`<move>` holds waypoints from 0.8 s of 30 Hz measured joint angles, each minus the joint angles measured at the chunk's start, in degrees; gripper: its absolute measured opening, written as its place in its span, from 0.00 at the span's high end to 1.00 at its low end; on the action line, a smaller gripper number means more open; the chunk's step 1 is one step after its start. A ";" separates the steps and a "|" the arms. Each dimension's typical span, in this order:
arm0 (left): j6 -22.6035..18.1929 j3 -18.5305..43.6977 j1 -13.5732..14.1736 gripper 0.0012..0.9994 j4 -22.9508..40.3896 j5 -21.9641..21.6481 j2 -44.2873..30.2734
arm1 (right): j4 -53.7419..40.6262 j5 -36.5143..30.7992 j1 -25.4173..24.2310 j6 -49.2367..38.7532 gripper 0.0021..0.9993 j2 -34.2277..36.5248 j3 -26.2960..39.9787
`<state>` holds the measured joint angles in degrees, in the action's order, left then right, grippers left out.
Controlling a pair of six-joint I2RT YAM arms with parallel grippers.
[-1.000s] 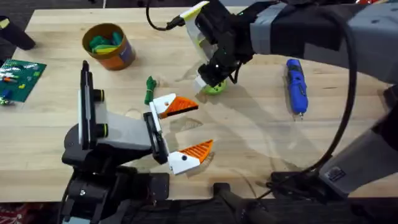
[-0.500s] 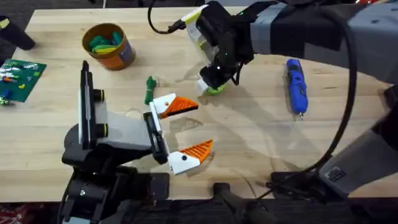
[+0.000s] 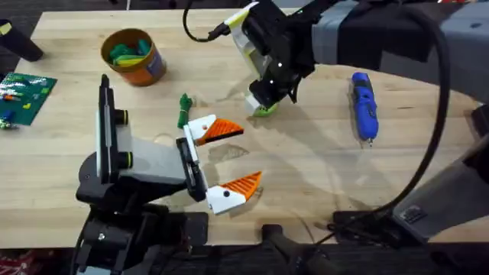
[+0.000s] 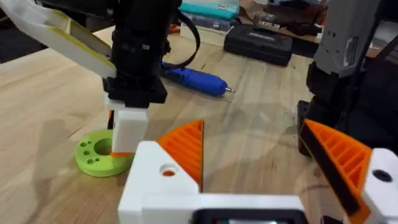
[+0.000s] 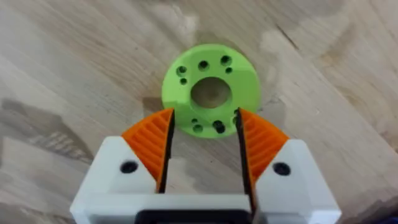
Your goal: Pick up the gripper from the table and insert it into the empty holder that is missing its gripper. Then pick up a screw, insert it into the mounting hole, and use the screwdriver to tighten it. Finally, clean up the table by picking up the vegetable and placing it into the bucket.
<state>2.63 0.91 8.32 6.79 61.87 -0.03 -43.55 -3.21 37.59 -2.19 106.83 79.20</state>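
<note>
A flat green disc [image 5: 210, 96] with a centre hole and several small holes lies on the table [image 3: 306, 168]. My right gripper [image 5: 205, 134] is open, its orange pads on either side of the disc's near edge. In the overhead view that gripper [image 3: 263, 103] covers most of the disc [image 3: 265, 111]. My left gripper [image 3: 229, 159] hovers open and empty in front of it. The dark-green vegetable [image 3: 183, 109] lies just beyond the left gripper. The blue screwdriver [image 3: 364, 105] lies at the right. The orange bucket [image 3: 145, 70] stands at the far left. A holder and a screw are out of view.
The bucket holds green pieces. A green circuit board [image 3: 23, 95] lies at the table's left edge. In the left wrist view the right gripper [image 4: 127, 134] stands on the disc [image 4: 93, 155], with the screwdriver [image 4: 193, 79] behind it.
My right gripper has shifted slightly over the green disc and covers more of it. The left arm has not moved.
</note>
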 joint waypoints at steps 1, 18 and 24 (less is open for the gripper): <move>0.01 0.00 0.00 0.02 0.00 0.00 -0.01 | -0.01 -0.39 -0.01 0.01 0.43 0.00 0.01; 0.00 0.00 0.00 0.02 0.00 -0.02 0.00 | -1.18 -1.72 0.00 0.01 0.43 0.44 0.07; 0.01 0.00 0.00 0.02 0.00 -0.12 -0.01 | -1.23 -1.72 0.00 0.01 0.43 0.51 0.07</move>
<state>2.65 0.91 8.32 6.79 61.74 -0.04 -44.78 -4.93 37.60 -2.17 107.34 79.26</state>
